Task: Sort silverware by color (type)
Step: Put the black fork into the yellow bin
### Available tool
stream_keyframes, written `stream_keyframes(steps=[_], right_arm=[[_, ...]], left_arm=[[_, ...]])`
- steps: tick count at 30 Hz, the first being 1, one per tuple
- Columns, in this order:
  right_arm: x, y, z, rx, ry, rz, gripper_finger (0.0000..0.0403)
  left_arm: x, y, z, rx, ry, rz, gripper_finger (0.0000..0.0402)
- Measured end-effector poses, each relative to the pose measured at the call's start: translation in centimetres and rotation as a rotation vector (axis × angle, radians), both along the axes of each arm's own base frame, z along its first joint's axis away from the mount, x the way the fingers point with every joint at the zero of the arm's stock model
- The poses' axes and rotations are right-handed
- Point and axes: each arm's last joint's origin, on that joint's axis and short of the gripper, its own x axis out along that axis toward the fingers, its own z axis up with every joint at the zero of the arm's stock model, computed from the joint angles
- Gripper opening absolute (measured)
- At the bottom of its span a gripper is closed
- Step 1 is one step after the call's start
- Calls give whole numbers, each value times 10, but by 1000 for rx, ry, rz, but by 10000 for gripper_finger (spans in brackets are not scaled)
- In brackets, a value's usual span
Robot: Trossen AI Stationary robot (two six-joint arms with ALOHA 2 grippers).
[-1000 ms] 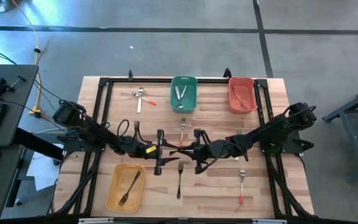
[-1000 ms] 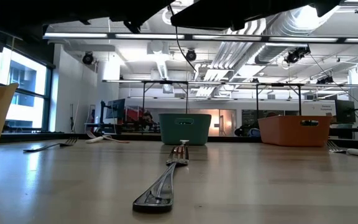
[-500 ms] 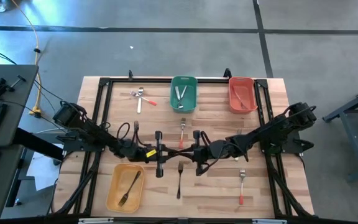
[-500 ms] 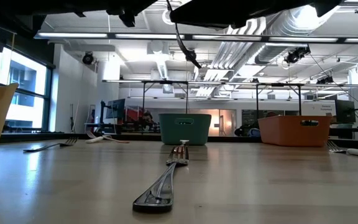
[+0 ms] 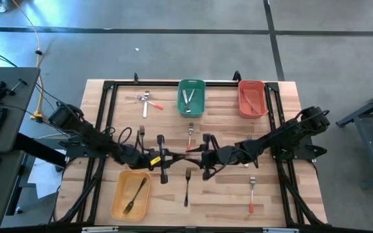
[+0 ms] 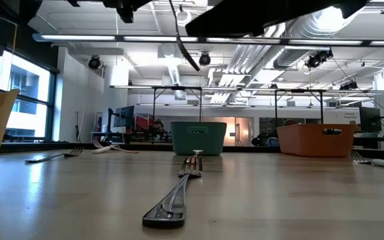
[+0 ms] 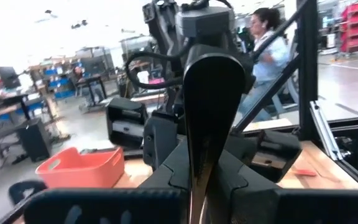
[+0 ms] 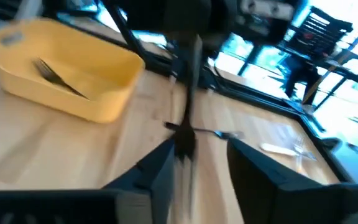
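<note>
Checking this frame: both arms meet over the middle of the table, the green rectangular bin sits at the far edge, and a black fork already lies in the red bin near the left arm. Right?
One detail is off. The high view shows the black fork lying in the yellow rectangular plastic bin near the left arm, not in a red one. The red bin stands at the far edge beside the green bin. Both arms do meet over the middle of the table.

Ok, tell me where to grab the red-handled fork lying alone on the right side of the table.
Take the red-handled fork by the middle of its red handle, coming straight down from above with the jaws across its width. It lies flat on the table, tines toward the far edge, with nothing beside it.
</note>
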Motion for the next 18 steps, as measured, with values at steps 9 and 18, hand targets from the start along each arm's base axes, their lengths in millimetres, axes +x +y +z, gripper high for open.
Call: stream_keyframes(steps=[9, 18], right_arm=[[-18, -7, 5, -37, 140, -126, 91], [-25, -9, 1, -32, 222, -144, 17]], left_arm=[[-26, -7, 32, -248, 341, 69, 10], [-43, -26, 83, -563, 793, 136, 10]])
